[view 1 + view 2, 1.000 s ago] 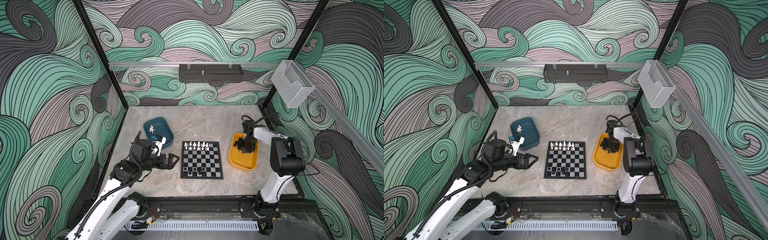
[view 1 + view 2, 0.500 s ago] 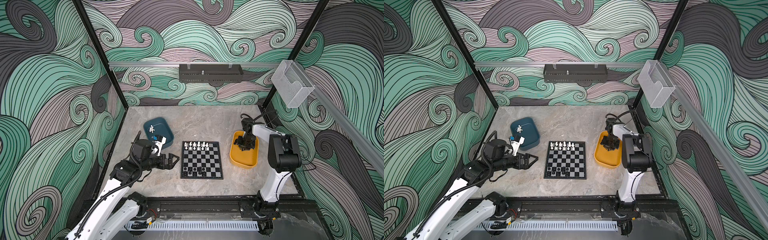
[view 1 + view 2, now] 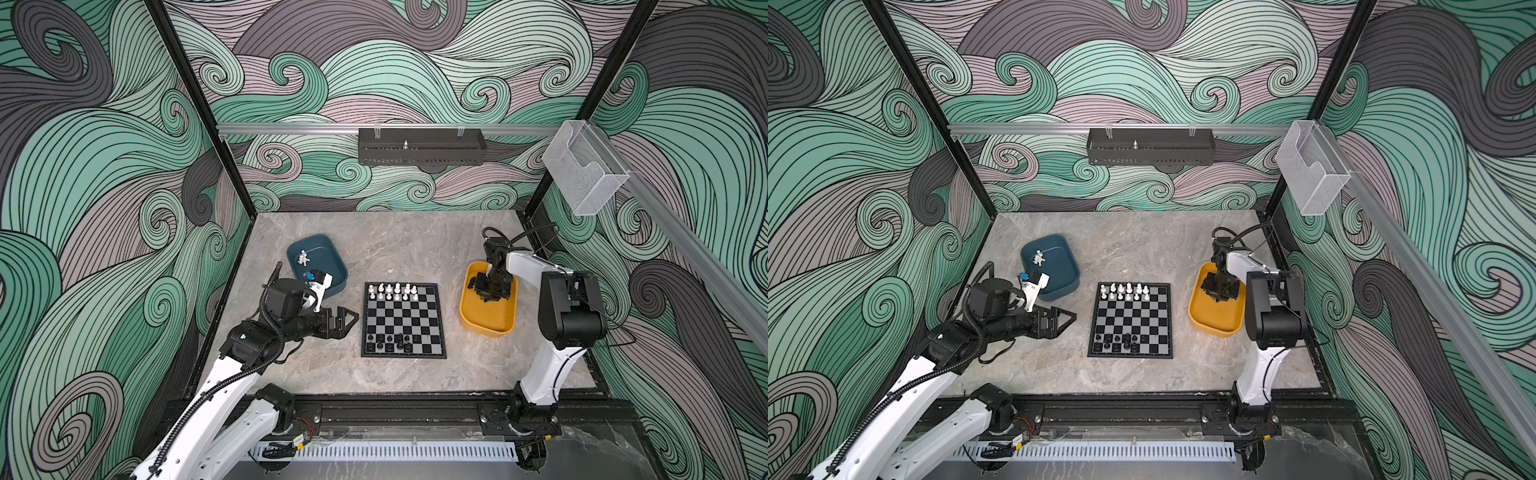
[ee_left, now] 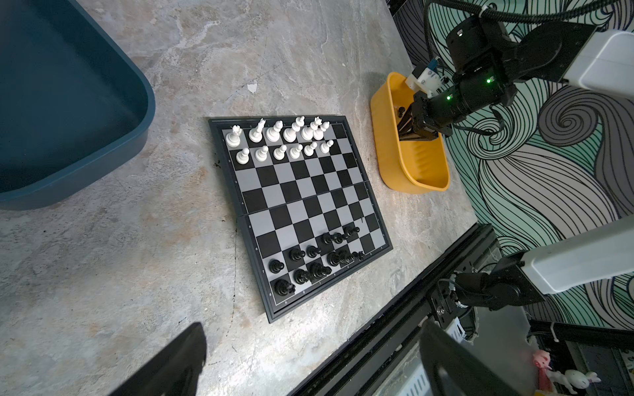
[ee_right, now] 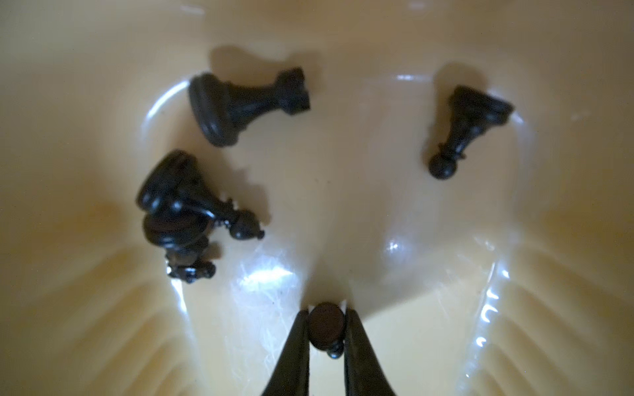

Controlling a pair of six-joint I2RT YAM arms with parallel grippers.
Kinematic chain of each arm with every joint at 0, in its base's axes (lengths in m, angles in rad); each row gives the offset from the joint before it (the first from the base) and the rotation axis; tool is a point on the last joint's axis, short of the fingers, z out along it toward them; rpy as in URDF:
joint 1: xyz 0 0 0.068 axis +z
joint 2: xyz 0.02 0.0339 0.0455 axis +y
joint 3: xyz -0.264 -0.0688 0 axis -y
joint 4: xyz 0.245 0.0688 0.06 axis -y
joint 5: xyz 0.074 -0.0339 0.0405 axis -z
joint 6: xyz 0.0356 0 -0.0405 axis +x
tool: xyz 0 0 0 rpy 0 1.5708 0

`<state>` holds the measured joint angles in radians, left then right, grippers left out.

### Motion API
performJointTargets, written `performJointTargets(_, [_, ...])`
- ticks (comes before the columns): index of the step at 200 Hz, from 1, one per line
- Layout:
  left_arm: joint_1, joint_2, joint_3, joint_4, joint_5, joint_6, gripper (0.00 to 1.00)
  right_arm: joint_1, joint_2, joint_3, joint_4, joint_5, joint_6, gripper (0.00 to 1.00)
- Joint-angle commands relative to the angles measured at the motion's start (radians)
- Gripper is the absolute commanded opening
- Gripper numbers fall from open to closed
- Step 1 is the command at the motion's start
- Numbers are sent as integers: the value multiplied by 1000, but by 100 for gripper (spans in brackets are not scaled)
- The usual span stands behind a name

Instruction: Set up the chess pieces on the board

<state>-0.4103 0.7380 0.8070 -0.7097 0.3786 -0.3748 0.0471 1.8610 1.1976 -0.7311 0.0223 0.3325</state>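
Right gripper: the right gripper (image 5: 325, 317) is down inside the yellow tray (image 5: 103, 103), its two slim, dark, tapering fingers (image 5: 295, 353) pressed against either side of the pinched black piece (image 5: 325, 327).
Held piece: it sits right at the fingertips, its flat round base turned to the wrist camera and a small knob showing past it. Which chessman it is I cannot tell.
Loose pieces: on the tray floor lie a rook (image 5: 247, 106) on its side, a pawn (image 5: 470, 127) on its side well apart from it, and a clump (image 5: 185, 212) of two or three black men touching each other, all glossy black plastic.
Tray: smooth, shiny yellow plastic with rounded corners and ribbed walls, standing near the board's right edge (image 3: 486, 326) (image 3: 1214, 328).
Board: the board (image 3: 405, 322) (image 4: 302, 192) is flat and square, with black and grey-silver checks, a thin black border and a fold seam across the middle. It lies on the grey marbled table (image 3: 374, 237).
White pieces: the white pieces (image 3: 392, 291) (image 4: 281, 140) stand upright in the two far rows.
Black pieces on the board: the black men (image 3: 390, 340) (image 4: 315, 260) stand in the near rows, unevenly spaced, several crowded.
Left gripper: the left gripper (image 3: 348, 322) (image 3: 1065, 318) has its jaws spread wide, well above the table just beside the board's left edge, apart from it.
Teal tray: the teal tray (image 3: 332, 249) is dark, smooth and round-cornered, and holds a small white clump (image 3: 303, 258).
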Motion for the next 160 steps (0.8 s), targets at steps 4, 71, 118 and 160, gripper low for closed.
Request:
performJointTargets(4, [7,-1,-2,13,11,-3,98,13,-74,-33,16,-29,9,16])
performJointTargets(71, [6,-5,-2,12,5,-5,98,19,-105,-119,58,-104,109,17])
performJointTargets(118, [6,-8,-2,13,0,-4,99,31,-41,-98,56,-46,106,22])
performJointTargets(160, [7,-3,-2,13,0,-4,99,34,-28,-96,52,-6,80,36])
